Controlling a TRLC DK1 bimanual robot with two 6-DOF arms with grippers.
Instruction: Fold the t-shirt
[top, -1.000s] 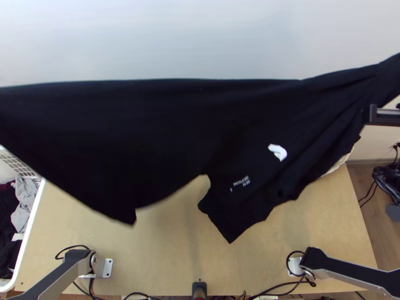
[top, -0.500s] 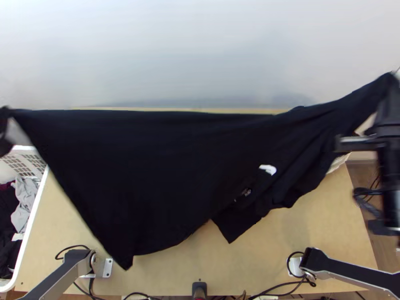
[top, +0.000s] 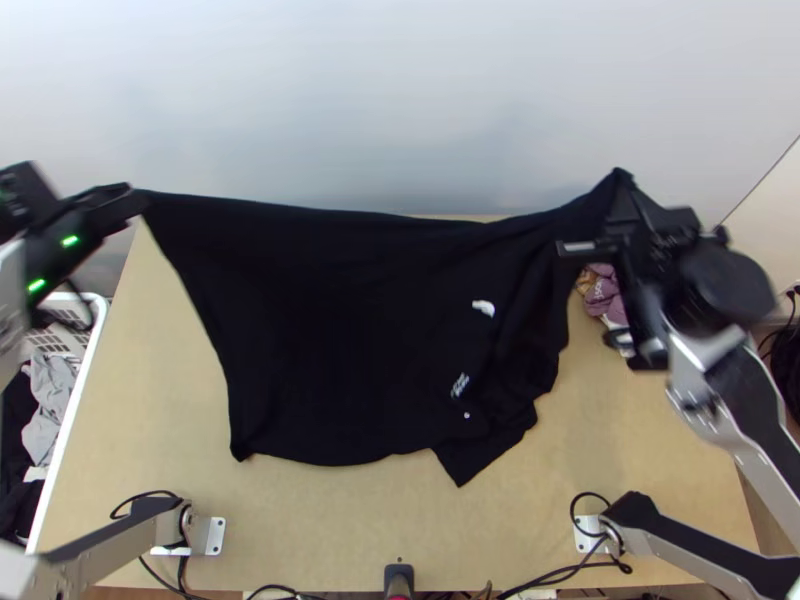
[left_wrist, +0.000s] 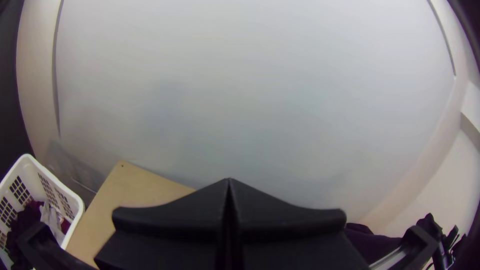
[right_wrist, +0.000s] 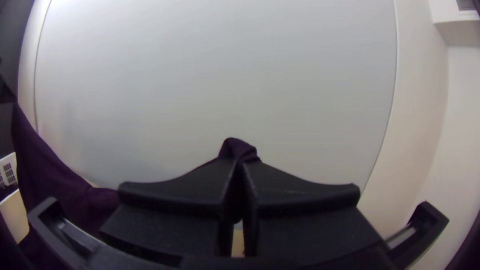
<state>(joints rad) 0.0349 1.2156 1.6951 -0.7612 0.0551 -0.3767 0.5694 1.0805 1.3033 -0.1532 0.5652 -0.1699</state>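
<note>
T-shirt (top: 330, 330), black, drawn out between both my arms over the middle of the surface (top: 160, 400). Top edge sags slightly from side to side, body spread toward the surface's near edge, bunched in folds on the surface's right-hand side. White print patch (top: 483, 308) on that side.

Left pincer (top: 130, 200): over the surface's far left, pressed together on one corner of the shirt. Right pincer (top: 621, 205): over the surface's far right, pinching the other top corner; I see a fold of cloth poking past its tips in the right wrist view.

White plastic laundry basket (left_wrist: 72, 197) sits off the surface's left edge, grey garment (top: 50, 385) and dark clothes (top: 15, 500) inside. Mauve garment (top: 603, 290) by the surface's far right.
</note>
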